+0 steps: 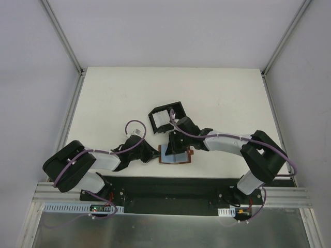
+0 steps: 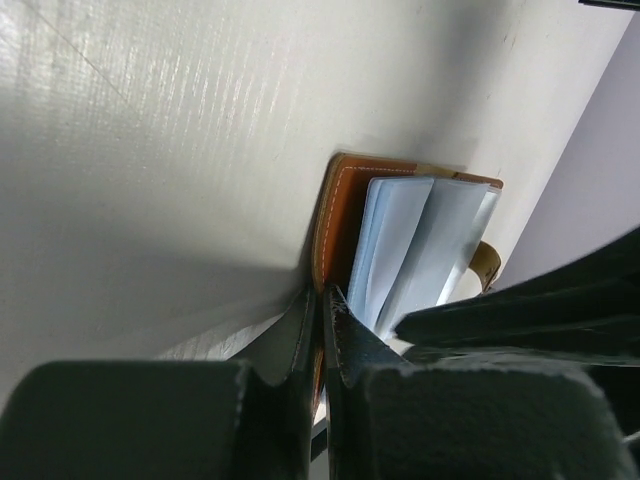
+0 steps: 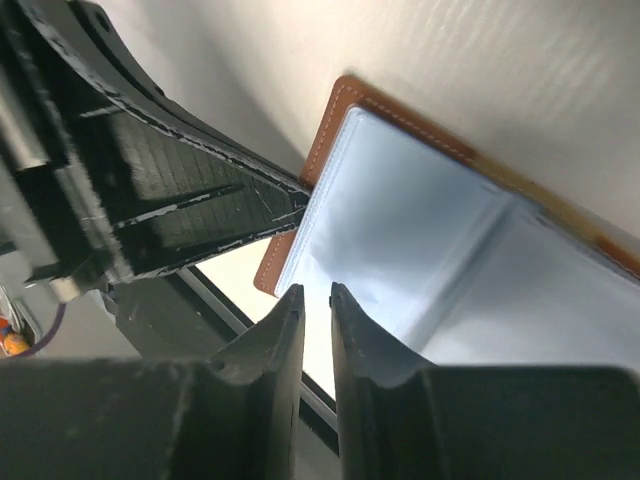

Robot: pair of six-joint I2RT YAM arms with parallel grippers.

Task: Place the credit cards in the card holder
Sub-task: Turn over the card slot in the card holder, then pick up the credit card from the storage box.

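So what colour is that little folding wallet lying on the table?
The wallet is tan-brown leather with pale stitching along its edge, clearest in the left wrist view.

Camera layout: 1 overhead view, 2 wrist views.
The top external camera looks down on the whole table (image 1: 129, 93) from above its 6 o'clock edge, at a distance. The left wrist camera faces the wallet (image 1: 176, 156) from 9 o'clock, the right from 1 o'clock, both very close; all 3 share it.
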